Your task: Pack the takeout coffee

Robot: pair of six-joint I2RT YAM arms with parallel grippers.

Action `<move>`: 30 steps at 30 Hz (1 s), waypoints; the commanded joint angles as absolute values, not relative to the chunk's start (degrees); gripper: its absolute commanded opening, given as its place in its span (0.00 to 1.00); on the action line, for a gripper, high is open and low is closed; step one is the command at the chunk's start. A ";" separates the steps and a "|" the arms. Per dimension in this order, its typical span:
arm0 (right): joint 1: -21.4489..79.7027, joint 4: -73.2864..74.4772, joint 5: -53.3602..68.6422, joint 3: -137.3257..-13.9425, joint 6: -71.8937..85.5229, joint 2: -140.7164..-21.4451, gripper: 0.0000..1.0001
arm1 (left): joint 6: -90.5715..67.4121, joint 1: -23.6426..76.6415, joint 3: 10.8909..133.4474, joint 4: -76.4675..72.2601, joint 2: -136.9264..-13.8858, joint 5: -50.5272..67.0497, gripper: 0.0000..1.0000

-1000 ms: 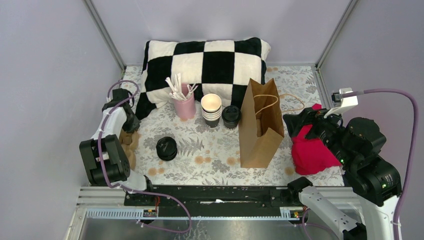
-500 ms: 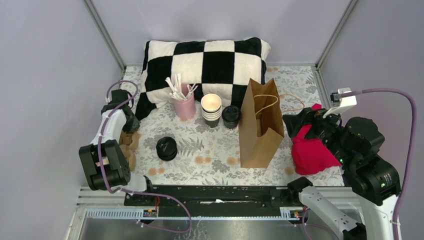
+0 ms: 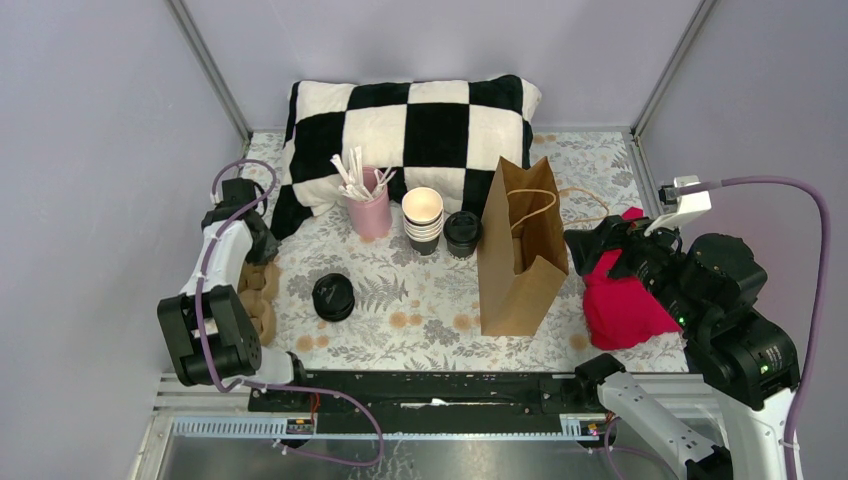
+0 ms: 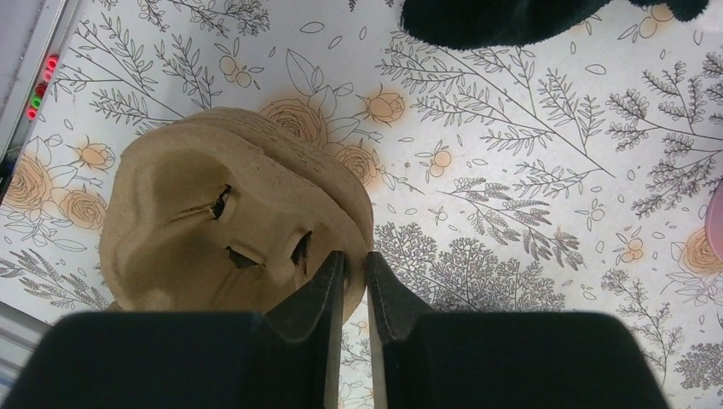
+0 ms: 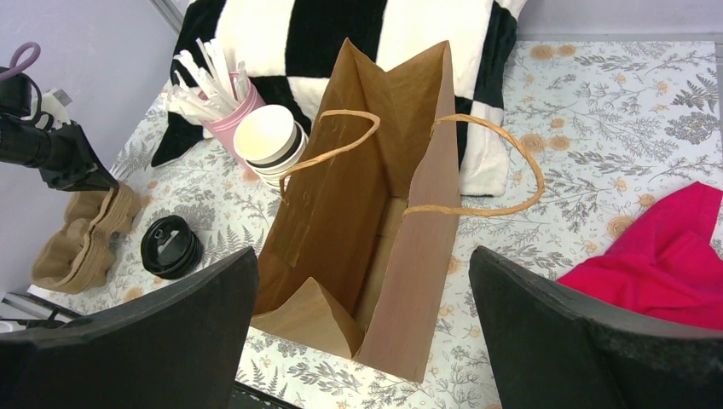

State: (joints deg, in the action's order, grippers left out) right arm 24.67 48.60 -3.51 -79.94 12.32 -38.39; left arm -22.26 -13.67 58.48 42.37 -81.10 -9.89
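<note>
The takeout coffee [image 3: 462,232], a black lidded cup, stands upright between a stack of lidless cups [image 3: 423,218] and the open brown paper bag [image 3: 522,250]. In the right wrist view the bag [image 5: 401,256] hides it. My left gripper [image 3: 262,258] is far to the left of the coffee. In the left wrist view that gripper [image 4: 354,256] is shut on the rim of a brown pulp cup carrier [image 4: 205,230]. My right gripper [image 3: 590,245] hangs just right of the bag. It stands wide open and empty [image 5: 362,256], looking into the bag's mouth.
A small stack of black lids [image 3: 333,297] lies left of centre. A pink cup of stirrers [image 3: 370,210] stands before a checkered pillow [image 3: 410,120]. A red cloth [image 3: 620,300] lies right of the bag. Walls and frame posts close in on three sides.
The left arm's elbow has drifted slightly toward the near left and its jaws have narrowed on the carrier's rim. The right arm has barely moved.
</note>
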 commanded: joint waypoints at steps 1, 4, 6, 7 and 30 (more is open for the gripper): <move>25.14 47.20 -3.00 -79.72 11.98 -38.61 1.00 | -22.56 -12.85 59.83 42.87 -78.47 -10.32 0.15; 25.11 47.13 -2.84 -79.63 11.95 -38.74 1.00 | -22.76 -12.29 60.75 44.17 -77.71 -10.90 0.13; 25.12 47.14 -2.82 -79.69 11.95 -38.75 1.00 | -22.64 -12.13 61.48 45.11 -77.25 -11.05 0.12; 25.18 47.13 -2.81 -79.71 11.95 -38.80 1.00 | -22.57 -12.05 61.81 45.56 -77.07 -11.19 0.12; 25.16 47.00 -2.64 -79.46 11.86 -40.66 1.00 | -29.19 -3.76 76.94 63.26 -75.63 -32.55 0.00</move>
